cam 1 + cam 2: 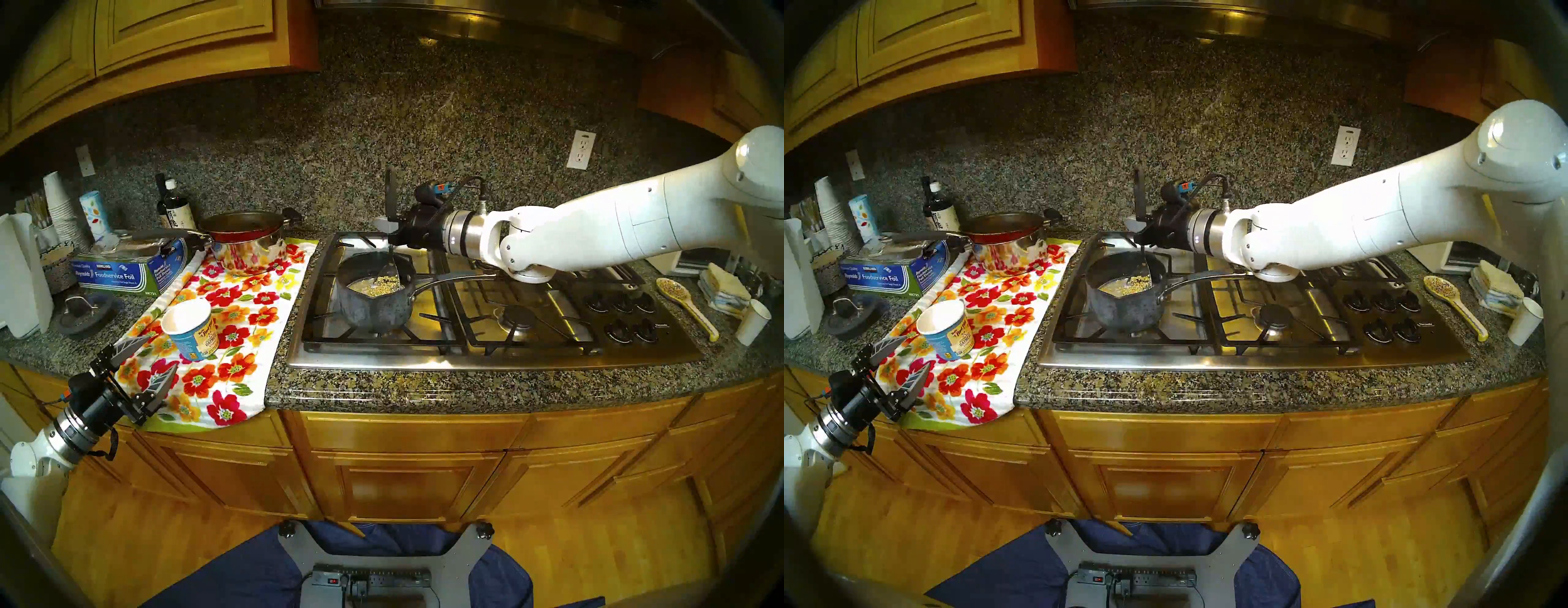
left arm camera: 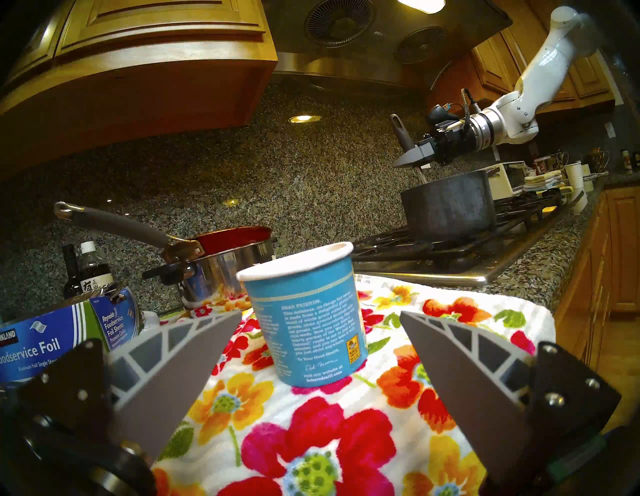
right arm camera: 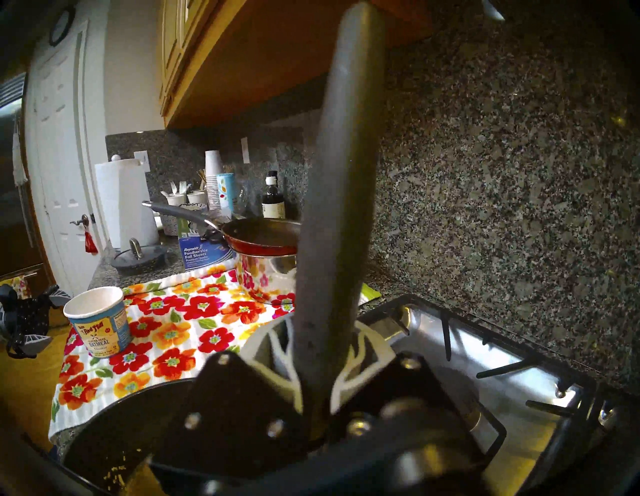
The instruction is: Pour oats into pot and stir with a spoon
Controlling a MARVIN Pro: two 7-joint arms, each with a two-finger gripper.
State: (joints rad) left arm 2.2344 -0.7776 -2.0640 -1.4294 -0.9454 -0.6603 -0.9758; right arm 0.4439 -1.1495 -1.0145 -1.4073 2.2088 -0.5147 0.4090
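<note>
Stirring now: right hand [image 1: 392,240] clamped on slim black-handled spoon [image 1: 390,199], long axis nearly upright, bowl down among tan-yellow oat flakes [image 1: 384,284] inside small dark grey saucepan [image 1: 373,297] directly below. Left hand [image 1: 146,361] wide, holding nothing, near blue oatmeal cup [image 1: 193,327] on worktop [image 1: 382,382], well apart from saucepan.

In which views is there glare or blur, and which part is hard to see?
Head stereo left: bright glare on the steel cooktop; oats in the pot stay clear. Right wrist: the right gripper and spoon handle are blurred, and the pot interior is dark. Left wrist: sharp; the cup text is readable.
</note>
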